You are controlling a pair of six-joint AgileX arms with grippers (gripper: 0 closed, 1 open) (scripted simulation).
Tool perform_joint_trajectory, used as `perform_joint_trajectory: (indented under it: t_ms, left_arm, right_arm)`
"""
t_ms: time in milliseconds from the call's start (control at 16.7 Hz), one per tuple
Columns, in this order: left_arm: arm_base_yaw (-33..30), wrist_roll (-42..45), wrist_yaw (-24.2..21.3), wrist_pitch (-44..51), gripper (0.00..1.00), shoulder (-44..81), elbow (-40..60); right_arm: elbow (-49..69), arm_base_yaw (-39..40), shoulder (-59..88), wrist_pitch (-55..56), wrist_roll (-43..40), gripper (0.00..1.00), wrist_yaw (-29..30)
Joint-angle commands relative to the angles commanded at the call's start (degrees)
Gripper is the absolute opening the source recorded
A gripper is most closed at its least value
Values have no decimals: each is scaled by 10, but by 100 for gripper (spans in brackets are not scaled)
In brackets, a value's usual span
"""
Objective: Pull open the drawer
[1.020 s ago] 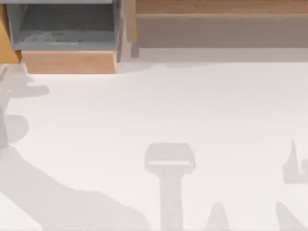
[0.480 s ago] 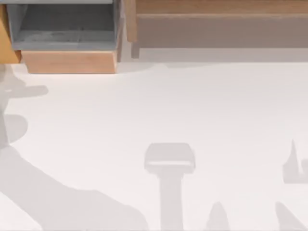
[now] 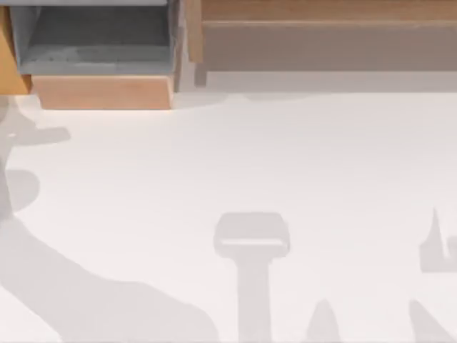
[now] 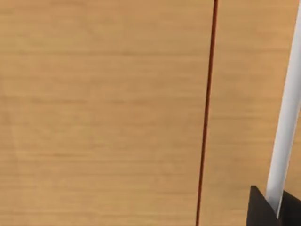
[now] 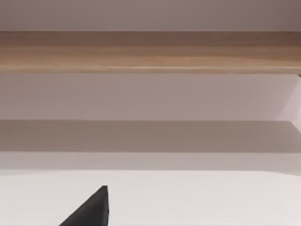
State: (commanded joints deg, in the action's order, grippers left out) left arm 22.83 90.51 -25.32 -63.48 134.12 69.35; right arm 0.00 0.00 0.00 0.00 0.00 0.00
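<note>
Item: the drawer (image 3: 10, 61), deeper orange-brown wood, a narrow sliver at the tabletop's (image 3: 285, 164) far left edge, just beside the wide grey-lined drawer (image 3: 100, 50) with its pale tan front. Right of that one runs a long wooden shelf (image 3: 321, 28). Our left claw (image 4: 273, 207) sits close against a wood panel (image 4: 103, 113) beside a white bar (image 4: 287, 113); our right claw (image 5: 91, 209) faces the shelf. We cannot tell how wide either claw stands.

counter (image 3: 285, 164): white, smooth, matt | drawer (image 3: 13, 68): deeper orange-brown wood, fine straight grain, satin | wide drawer (image 3: 100, 91): pale tan wood front, matt grey lining | handle bar (image 4: 284, 127): pale, smooth, glossy | left gripper fingertip (image 4: 261, 209): black, matt
</note>
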Motion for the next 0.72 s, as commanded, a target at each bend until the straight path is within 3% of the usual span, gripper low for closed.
perform_joint_trajectory:
  t_ms: [420,720]
  left_arm:
    - [33,2,-33,-70,0,-59,-137]
    - [40,1,-39,-83,0,-71,-157]
  right_arm:
    - [0,0,0,0,0,100,0]
    - [0,0,0,0,0,100,0]
